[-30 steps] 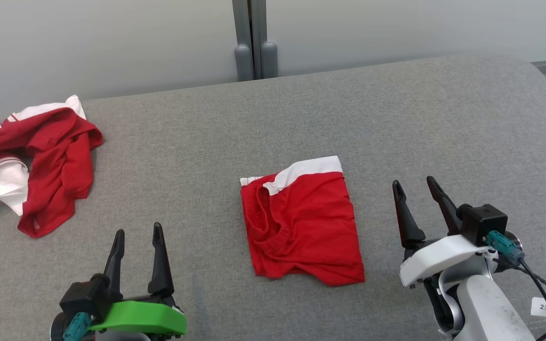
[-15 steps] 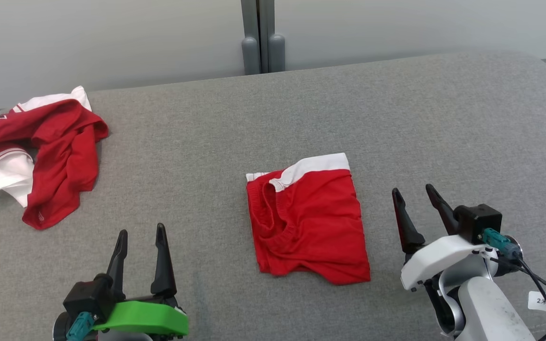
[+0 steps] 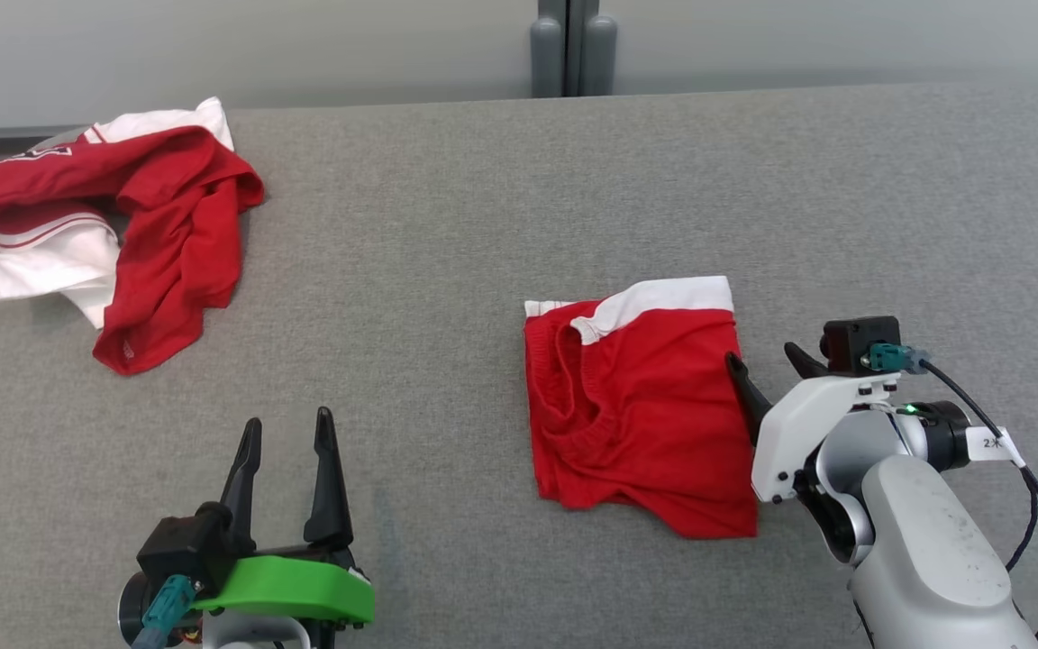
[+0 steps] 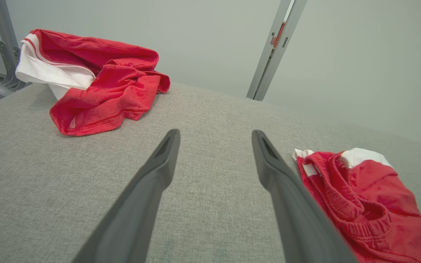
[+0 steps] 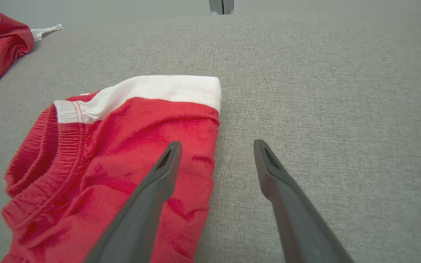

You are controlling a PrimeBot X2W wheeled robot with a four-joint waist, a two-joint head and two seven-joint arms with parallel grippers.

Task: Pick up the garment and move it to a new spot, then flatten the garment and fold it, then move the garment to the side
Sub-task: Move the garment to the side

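Red garment [image 3: 641, 406] lies lengthwise front-to-back, white band [image 3: 663, 297] pointing away.

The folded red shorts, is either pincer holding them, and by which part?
Nothing is held. The right pincer is open astride the right edge of the folded red shorts, not closed on it; the left pincer is open, away from them.

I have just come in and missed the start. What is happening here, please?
A two-armed robot is handling a folded red garment with a white band on the grey surface. Its right gripper is open at the garment's right edge, one finger over the cloth, the other over bare surface; nothing is gripped. The left gripper is open and empty, apart from it. A crumpled red and white pile lies far left.
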